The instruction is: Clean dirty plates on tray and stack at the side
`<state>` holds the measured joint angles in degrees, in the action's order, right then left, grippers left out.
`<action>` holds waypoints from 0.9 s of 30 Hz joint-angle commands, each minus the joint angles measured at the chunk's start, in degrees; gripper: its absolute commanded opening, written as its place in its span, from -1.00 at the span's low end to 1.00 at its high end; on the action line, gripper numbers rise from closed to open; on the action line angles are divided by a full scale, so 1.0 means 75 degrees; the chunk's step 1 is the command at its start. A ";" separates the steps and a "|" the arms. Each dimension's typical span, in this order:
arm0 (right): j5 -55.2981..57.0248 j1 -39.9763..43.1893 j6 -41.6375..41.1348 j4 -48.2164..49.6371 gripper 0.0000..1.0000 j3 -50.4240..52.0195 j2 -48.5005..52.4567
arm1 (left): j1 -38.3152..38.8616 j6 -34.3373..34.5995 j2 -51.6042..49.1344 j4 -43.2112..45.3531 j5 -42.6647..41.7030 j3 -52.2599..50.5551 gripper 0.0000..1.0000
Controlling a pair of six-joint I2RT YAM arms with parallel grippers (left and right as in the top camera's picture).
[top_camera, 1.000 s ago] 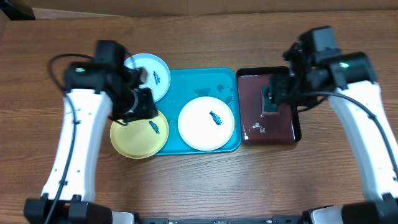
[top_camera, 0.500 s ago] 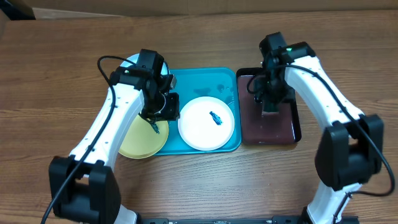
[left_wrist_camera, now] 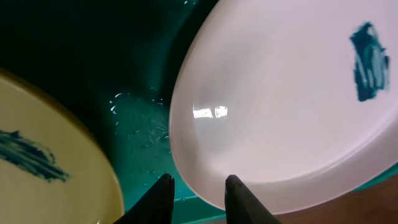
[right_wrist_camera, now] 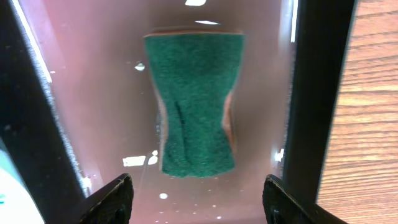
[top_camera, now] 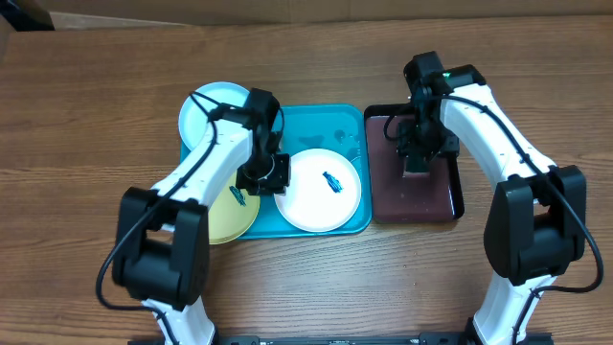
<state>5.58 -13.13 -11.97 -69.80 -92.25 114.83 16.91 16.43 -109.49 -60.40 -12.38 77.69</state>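
The turquoise tray holds a white plate with a dark smear in its middle. A yellow-green plate overlaps the tray's left edge, and a pale blue plate lies at its far left corner. My left gripper is low at the white plate's left rim. In the left wrist view it is open, one finger over the tray and the other over the white plate's edge, with the yellow-green plate at the left. My right gripper stands partly open above a green sponge.
The sponge lies in a smaller dark maroon tray right of the turquoise one. Its raised black rim runs close beside my right fingers. Bare wooden table surrounds both trays.
My left gripper has moved right, from beside the blue and yellow-green plates to the white plate's left rim, and its jaws have narrowed. My right gripper stays over the sponge, opened a little wider.
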 commanded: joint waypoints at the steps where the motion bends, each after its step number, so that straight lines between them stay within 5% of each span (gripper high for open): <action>1: 0.0111 0.0099 -0.0035 0.0017 0.37 -0.0093 0.0012 | 0.0050 0.0230 -0.0323 0.0131 0.0277 -0.0041 -0.40; 13: 0.0111 0.0114 -0.0035 0.0017 0.36 -0.0093 0.0012 | 0.0050 0.0326 -0.0600 0.0513 0.0411 -0.0041 -0.91; 27: 0.0111 0.0114 -0.0035 0.0230 0.46 -0.0073 0.0012 | -0.0297 0.0391 -0.0597 0.0405 0.1306 0.0787 -0.92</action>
<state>5.98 -12.45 -11.99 -68.73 -92.25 114.83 15.27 18.52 -113.49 -57.34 -4.43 81.03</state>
